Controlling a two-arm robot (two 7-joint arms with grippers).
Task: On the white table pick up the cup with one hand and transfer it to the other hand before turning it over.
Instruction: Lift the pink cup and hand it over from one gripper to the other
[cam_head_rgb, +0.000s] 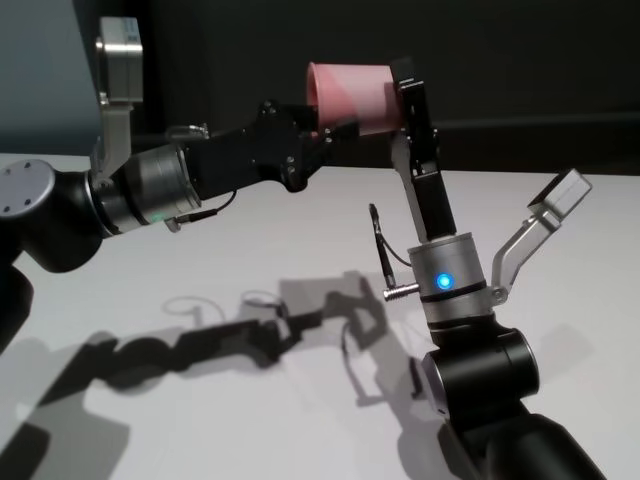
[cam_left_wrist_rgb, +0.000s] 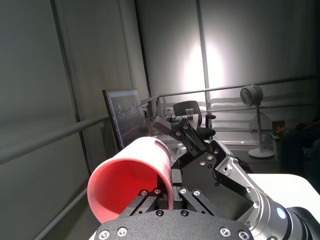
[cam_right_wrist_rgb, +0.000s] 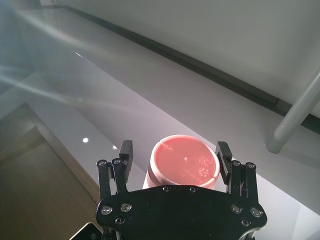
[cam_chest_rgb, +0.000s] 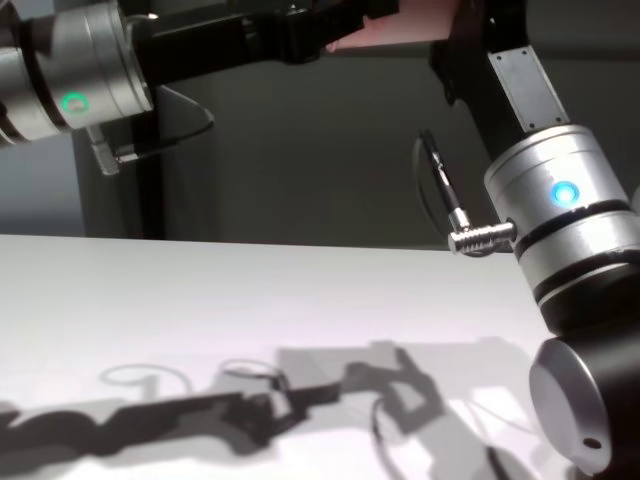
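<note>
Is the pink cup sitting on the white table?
No, the cup is up in the air above the white table, between the left gripper and the right gripper.
</note>
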